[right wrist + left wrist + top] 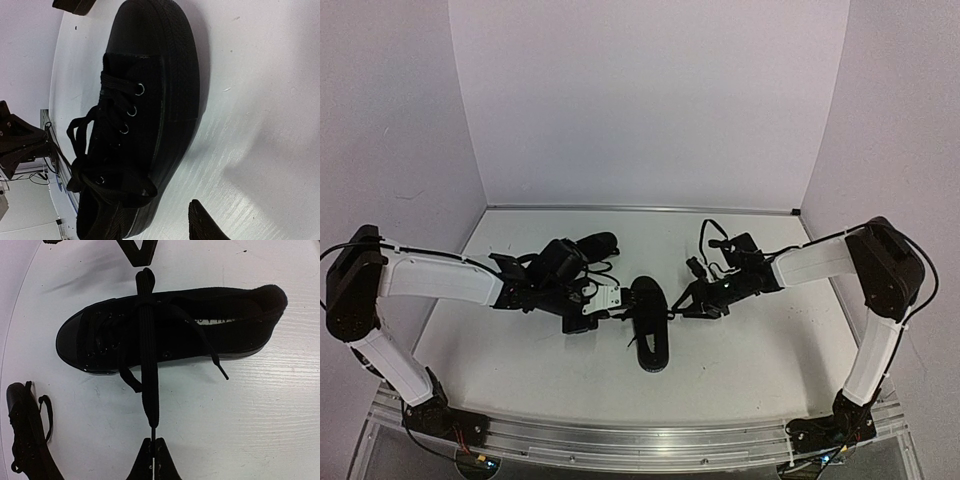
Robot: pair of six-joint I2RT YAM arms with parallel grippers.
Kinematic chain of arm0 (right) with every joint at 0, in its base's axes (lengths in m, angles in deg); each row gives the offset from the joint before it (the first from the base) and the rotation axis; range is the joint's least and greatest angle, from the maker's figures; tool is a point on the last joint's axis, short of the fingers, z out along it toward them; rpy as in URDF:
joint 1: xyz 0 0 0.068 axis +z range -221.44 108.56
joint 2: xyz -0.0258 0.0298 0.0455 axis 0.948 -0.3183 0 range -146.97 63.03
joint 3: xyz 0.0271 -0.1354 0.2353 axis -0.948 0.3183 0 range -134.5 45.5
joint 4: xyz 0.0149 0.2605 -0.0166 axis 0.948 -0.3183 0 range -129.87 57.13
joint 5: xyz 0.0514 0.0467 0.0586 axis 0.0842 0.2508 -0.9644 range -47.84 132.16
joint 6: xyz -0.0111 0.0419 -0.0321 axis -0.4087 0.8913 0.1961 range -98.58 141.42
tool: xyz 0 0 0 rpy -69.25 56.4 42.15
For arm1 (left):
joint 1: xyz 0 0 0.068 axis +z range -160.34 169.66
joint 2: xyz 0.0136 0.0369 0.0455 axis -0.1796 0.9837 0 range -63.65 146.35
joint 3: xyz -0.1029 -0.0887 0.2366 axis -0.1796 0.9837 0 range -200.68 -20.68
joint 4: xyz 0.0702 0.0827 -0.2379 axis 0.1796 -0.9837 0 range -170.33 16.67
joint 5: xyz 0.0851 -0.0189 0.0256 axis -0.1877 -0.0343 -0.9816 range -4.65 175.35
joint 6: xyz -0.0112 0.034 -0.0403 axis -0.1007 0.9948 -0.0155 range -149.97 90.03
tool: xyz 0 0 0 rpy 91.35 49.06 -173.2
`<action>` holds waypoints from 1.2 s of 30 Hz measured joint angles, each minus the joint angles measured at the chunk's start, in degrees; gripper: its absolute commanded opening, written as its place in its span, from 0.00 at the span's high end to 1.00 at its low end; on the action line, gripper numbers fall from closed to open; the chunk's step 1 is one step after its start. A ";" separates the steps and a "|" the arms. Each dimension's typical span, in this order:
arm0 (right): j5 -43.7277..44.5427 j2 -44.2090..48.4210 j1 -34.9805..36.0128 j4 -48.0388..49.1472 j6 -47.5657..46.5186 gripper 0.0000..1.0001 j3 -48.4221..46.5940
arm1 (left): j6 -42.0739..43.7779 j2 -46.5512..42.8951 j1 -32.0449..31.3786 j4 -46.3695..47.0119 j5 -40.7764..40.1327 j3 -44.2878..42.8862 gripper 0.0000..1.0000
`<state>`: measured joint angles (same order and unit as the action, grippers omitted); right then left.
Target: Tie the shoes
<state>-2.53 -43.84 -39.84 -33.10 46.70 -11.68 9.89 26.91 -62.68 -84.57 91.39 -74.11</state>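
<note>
One black shoe (pixel 650 338) lies between the grippers, toe towards the back wall; it fills the left wrist view (pixel 220 315) and the right wrist view (pixel 150 75). A flat black lace (pixel 149 365) runs taut from its eyelets over its side to my left gripper (pixel 152 442), which is shut on the lace's thin tip. My left gripper (pixel 618 314) sits at the shoe's left. My right gripper (pixel 680 308) is at the shoe's right, jaws open (pixel 160 225), one finger (pixel 205 225) over bare table. A loose lace end (pixel 215 360) hangs off the shoe. The second shoe (pixel 595 243) lies behind the left arm.
The second shoe also shows at the lower left of the left wrist view (pixel 25 440), its lace loose. White walls close the table at the back and sides. A metal rail (pixel 640 445) with both arm bases runs along the near edge.
</note>
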 measured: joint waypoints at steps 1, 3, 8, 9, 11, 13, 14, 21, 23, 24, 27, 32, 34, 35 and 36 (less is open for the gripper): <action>-0.22 0.01 0.00 -0.01 0.02 0.55 -0.18 | -0.23 -0.13 0.00 -0.18 -0.24 0.00 1.00; -0.66 0.04 0.00 -0.02 0.03 0.56 -0.50 | -0.61 -0.29 0.02 -0.68 -0.56 0.00 1.00; -1.25 0.04 0.00 -0.05 0.08 0.58 -1.20 | -1.19 -0.76 0.04 -2.06 -1.45 0.74 1.00; -1.29 0.04 0.00 -0.05 0.08 0.58 -1.37 | -1.25 -0.98 0.07 -2.55 -1.73 1.03 1.00; -1.33 -0.07 0.00 -0.04 0.08 0.58 -1.74 | -1.35 -1.27 0.20 -3.47 -2.27 1.38 1.00; -1.46 -0.29 0.00 -0.10 0.12 0.59 -2.21 | -1.39 -1.39 0.28 -4.46 -3.15 1.46 1.00; -1.51 -0.52 0.00 -0.07 0.14 0.59 -2.50 | -1.40 -1.42 0.31 -4.92 -3.40 1.46 1.00; -2.08 -3.01 0.83 -0.06 0.26 0.59 -4.26 | -1.57 -1.57 0.61 -6.77 -4.76 1.46 1.00; -2.31 -3.89 1.28 -0.04 0.27 0.59 -4.69 | -1.86 -1.57 0.65 -6.94 -4.78 1.46 1.00; -2.38 -4.39 1.54 -0.07 0.28 0.59 -4.95 | -1.97 -1.57 0.66 -7.00 -4.79 1.46 1.00; -2.58 -5.55 2.26 -0.11 0.27 0.59 -5.67 | -2.23 -1.57 0.66 -7.29 -4.80 1.46 1.00; -2.91 -6.84 3.28 -0.24 0.30 0.60 -7.00 | -2.29 -1.52 0.66 -7.41 -4.80 1.44 1.00; -3.06 -6.88 3.32 -0.27 0.41 0.61 -7.18 | -2.29 -1.34 0.66 -7.41 -4.80 1.44 1.00; -3.08 -6.92 3.32 -0.24 0.48 0.62 -7.21 | -2.27 -1.22 0.66 -7.41 -4.80 1.44 1.00; -3.13 -7.00 3.32 -0.21 0.50 0.63 -7.21 | -2.27 -1.13 0.66 -7.43 -4.80 1.44 1.00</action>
<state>-5.65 -50.84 -36.52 -33.31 47.20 -18.90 7.62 25.78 -62.02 -92.01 86.59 -72.67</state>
